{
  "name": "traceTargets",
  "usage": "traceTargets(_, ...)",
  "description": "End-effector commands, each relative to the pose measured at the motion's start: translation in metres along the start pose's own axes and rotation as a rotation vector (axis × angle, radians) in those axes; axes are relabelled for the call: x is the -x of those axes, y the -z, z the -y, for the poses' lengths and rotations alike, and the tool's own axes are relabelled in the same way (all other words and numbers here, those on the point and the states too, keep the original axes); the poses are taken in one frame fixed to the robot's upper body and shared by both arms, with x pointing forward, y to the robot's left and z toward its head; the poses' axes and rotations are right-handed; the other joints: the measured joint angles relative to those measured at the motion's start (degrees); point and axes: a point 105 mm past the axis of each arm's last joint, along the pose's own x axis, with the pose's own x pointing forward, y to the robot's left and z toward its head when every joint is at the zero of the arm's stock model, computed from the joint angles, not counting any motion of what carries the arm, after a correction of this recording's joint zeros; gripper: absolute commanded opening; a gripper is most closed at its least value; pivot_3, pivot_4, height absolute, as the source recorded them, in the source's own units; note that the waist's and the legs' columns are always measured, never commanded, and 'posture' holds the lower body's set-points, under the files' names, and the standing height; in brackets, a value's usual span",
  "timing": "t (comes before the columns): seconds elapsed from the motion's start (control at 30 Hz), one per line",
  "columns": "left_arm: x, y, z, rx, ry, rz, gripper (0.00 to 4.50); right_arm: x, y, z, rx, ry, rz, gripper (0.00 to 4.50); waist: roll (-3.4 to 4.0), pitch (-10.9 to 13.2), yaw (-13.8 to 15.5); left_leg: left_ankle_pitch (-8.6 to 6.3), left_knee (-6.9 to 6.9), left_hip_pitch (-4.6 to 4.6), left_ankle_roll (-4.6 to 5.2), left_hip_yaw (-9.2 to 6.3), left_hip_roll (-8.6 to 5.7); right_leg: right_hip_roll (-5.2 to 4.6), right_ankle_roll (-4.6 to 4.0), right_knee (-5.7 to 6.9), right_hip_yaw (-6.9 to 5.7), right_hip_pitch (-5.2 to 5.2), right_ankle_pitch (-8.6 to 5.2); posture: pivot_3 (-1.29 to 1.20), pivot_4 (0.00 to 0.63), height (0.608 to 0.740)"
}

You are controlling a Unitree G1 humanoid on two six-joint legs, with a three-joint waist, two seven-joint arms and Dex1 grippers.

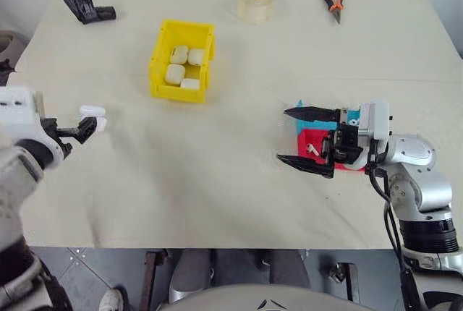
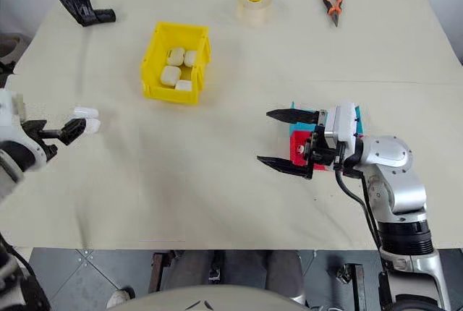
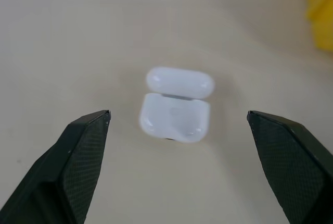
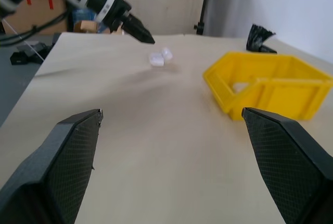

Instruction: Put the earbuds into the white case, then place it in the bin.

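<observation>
Near the left edge of the worktop (image 1: pixel 239 202) the white case (image 3: pixel 176 104) lies with its lid flipped open, resting on the cloth, and the left gripper (image 1: pixel 81 129) hovers just beside it with both black fingers spread wide, touching nothing; in the left wrist view the case sits between the two fingertips with clear gaps on either side. Toward the far left part of the worktop stands the bin (image 1: pixel 182 60), holding four closed white cases. By the right edge the right gripper (image 1: pixel 306 137) points across the worktop, its fingers (image 1: pixel 307 113) parted as far as they go and empty. Just behind it are a red tray (image 1: pixel 311 142) and a blue tray (image 1: pixel 299 105), and one of the earbuds (image 1: pixel 312 149) shows as a tiny white piece on the red tray
</observation>
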Motion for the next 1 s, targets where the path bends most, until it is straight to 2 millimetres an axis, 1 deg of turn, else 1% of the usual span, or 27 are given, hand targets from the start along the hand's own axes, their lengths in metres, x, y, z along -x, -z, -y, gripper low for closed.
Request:
traceTargets(0.03,-0.013,0.000,-0.005,-0.015,-0.003,-0.156,4.48,0.008,-0.005,0.001,0.024,0.017,0.004,4.50,0.00,0.00,-0.11,0.01,-0.04,0.03,-0.01,0.02,0.00,0.00,-0.01,0.00,-0.01,0.00,0.00,0.00,0.150,0.740)
traceTargets(0.13,-0.024,-0.003,-0.004,-0.048,0.025,-0.220,4.48,0.008,-0.005,-0.001,0.023,0.028,0.008,4.50,0.00,0.00,-0.47,0.03,-0.10,0.06,-0.07,0.08,0.01,0.03,-0.03,0.01,0.00,-0.04,-0.02,0.00,0.150,0.740)
traceTargets(0.27,-0.038,-0.006,-0.005,-0.084,0.037,-0.243,4.48,0.006,-0.004,-0.005,0.019,0.033,0.013,4.50,0.00,0.00,-1.07,0.05,-0.12,0.05,-0.12,0.11,0.02,0.04,-0.04,0.01,-0.01,-0.06,-0.03,0.00,0.150,0.740)
traceTargets(0.33,-0.042,-0.006,-0.006,-0.101,0.043,-0.252,4.48,0.006,-0.004,-0.007,0.019,0.037,0.014,4.50,0.00,0.01,-1.22,0.05,-0.12,0.04,-0.13,0.12,0.03,0.04,-0.05,0.01,-0.01,-0.08,-0.03,0.00,0.150,0.740)
traceTargets(0.43,-0.046,0.000,-0.010,-0.161,0.035,-0.315,4.48,0.006,-0.004,-0.007,0.022,0.050,0.013,4.50,0.00,0.00,-1.28,0.06,-0.11,0.02,-0.14,0.13,0.04,0.06,-0.05,0.02,0.00,-0.11,-0.03,0.00,0.150,0.740)
traceTargets(0.57,-0.051,-0.001,-0.012,-0.153,0.048,-0.310,4.48,0.006,-0.004,-0.009,0.024,0.058,0.012,4.50,0.00,0.00,-1.28,0.06,-0.12,0.03,-0.14,0.17,0.04,0.06,-0.05,0.03,0.01,-0.12,-0.03,0.00,0.150,0.740)
traceTargets(0.67,-0.053,0.000,-0.013,-0.156,0.054,-0.316,4.48,0.006,-0.004,-0.011,0.025,0.062,0.012,4.50,0.00,0.00,-1.25,0.06,-0.10,0.03,-0.14,0.19,0.05,0.06,-0.05,0.06,0.03,-0.12,-0.03,0.00,0.150,0.740)
traceTargets(0.8,-0.052,0.008,-0.011,-0.167,0.075,-0.355,4.48,0.005,-0.004,-0.011,0.027,0.064,0.014,4.50,0.00,0.00,-1.24,0.06,-0.07,0.04,-0.13,0.19,0.05,0.05,-0.05,0.08,0.04,-0.12,-0.03,0.00,0.150,0.740)
traceTargets(1.0,-0.043,0.018,-0.013,-0.153,0.093,-0.420,4.48,0.004,-0.005,-0.009,0.035,0.067,0.014,4.50,0.00,0.00,-1.28,0.06,-0.09,0.07,-0.13,0.21,0.05,0.05,-0.05,0.11,0.04,-0.12,-0.03,0.00,0.150,0.740)
